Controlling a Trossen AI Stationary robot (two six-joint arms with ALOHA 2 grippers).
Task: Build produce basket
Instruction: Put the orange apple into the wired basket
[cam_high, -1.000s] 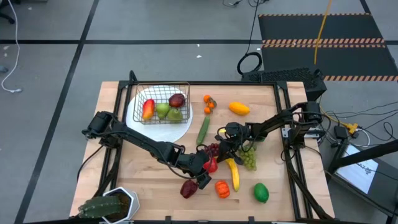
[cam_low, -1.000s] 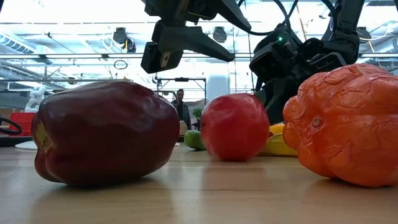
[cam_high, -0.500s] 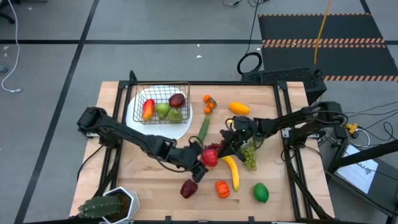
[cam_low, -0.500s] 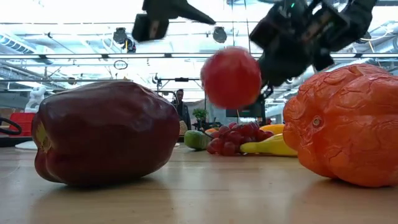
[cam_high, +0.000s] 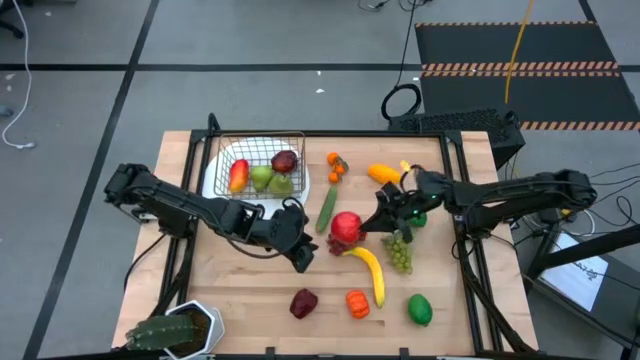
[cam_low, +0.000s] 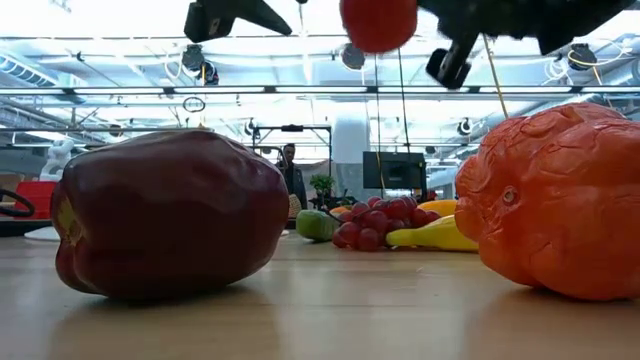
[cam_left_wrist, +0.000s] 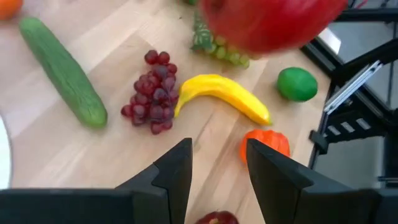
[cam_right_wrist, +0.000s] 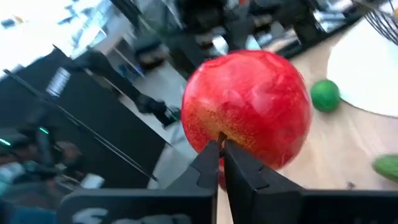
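Presently, near edge: dark red pepper (cam_high: 303, 302), orange pepper (cam_high: 357, 303) and lime (cam_high: 419, 309) lay on the table (cam_high: 450, 310).
Mid table: banana (cam_high: 369, 271), purple grapes (cam_left_wrist: 151, 92), green grapes (cam_high: 400, 250), cucumber (cam_high: 327, 207).
Left tool (cam_high: 301, 252): fingers apart, empty, above the boards beside the grapes.
Right tool (cam_high: 362, 228): fingers closed on the stem of a red apple (cam_high: 346, 227), held above the table.
Far left: basket (cam_high: 262, 168) sat on a white plate (cam_high: 260, 208), holding mango, pear and other fruit.
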